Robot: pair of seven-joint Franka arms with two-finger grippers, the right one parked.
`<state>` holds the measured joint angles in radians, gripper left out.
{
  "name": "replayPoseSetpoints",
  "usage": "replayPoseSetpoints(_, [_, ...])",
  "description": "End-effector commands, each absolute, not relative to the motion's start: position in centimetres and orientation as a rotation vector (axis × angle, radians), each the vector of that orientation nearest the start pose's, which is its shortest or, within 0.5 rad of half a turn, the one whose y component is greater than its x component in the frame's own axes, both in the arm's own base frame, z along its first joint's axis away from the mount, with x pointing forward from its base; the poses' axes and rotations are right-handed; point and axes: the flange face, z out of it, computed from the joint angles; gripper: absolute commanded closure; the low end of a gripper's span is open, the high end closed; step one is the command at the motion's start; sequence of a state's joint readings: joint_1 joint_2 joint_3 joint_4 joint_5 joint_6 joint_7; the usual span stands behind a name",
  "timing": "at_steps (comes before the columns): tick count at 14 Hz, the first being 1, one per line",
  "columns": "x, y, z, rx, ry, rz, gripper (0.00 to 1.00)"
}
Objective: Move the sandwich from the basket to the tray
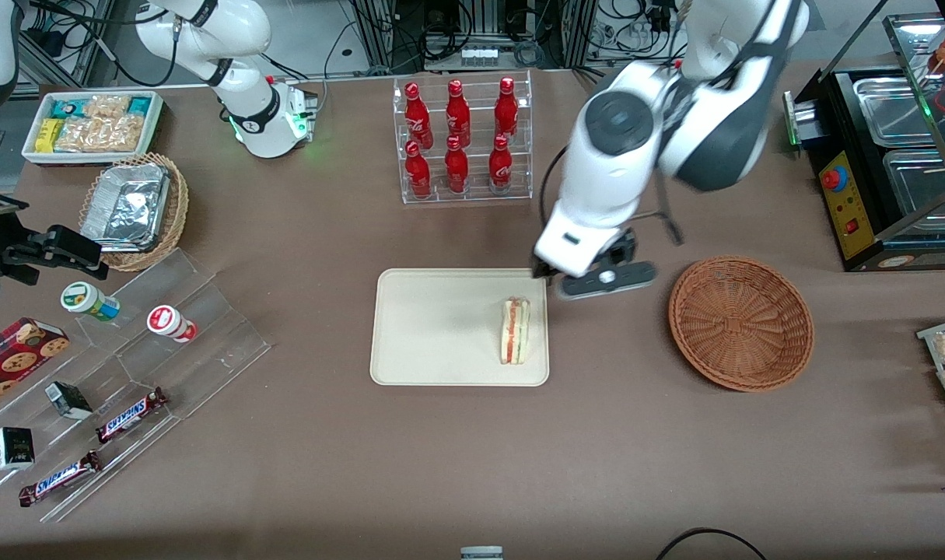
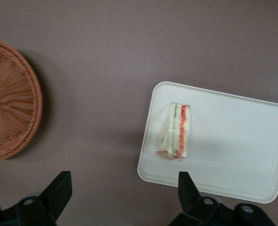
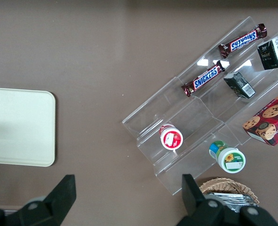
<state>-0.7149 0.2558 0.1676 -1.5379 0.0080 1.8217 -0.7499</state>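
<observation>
The sandwich (image 1: 515,330) (image 2: 176,132), a cream wedge with red and green stripes, lies on the cream-white tray (image 1: 433,327) (image 2: 237,150) (image 3: 16,127), near the tray's edge that faces the basket. The reddish-brown wicker basket (image 1: 740,323) (image 2: 9,99) stands empty beside the tray, toward the working arm's end. My gripper (image 1: 573,280) (image 2: 123,188) hangs open and empty above the table, over the gap between the tray's corner and the basket, a little farther from the front camera than the sandwich. Nothing is between its fingers (image 2: 59,188).
A clear rack of red bottles (image 1: 460,140) stands farther back than the tray. Toward the parked arm's end are a tan basket with foil containers (image 1: 134,210), a white snack bin (image 1: 91,124) and a clear stepped shelf (image 1: 130,365). A black machine (image 1: 884,171) sits toward the working arm's end.
</observation>
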Motion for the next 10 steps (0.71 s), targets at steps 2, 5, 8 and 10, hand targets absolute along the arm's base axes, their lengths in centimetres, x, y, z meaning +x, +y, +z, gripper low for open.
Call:
replayPoseSetpoints(2, [54.6, -28.9, 54.2, -3.056, -0.390, -0.097, 0.00])
replayPoseSetpoints(5, [55.1, -25.6, 55.7, -3.032, -0.439, -0.098, 0.00])
replayPoseSetpoints(8, [55.3, -21.1, 57.0, -3.026, -0.370, -0.052, 0.00])
replayPoseSetpoints(10, [55.8, -15.2, 58.2, -3.043, -0.416, -0.044, 0.00])
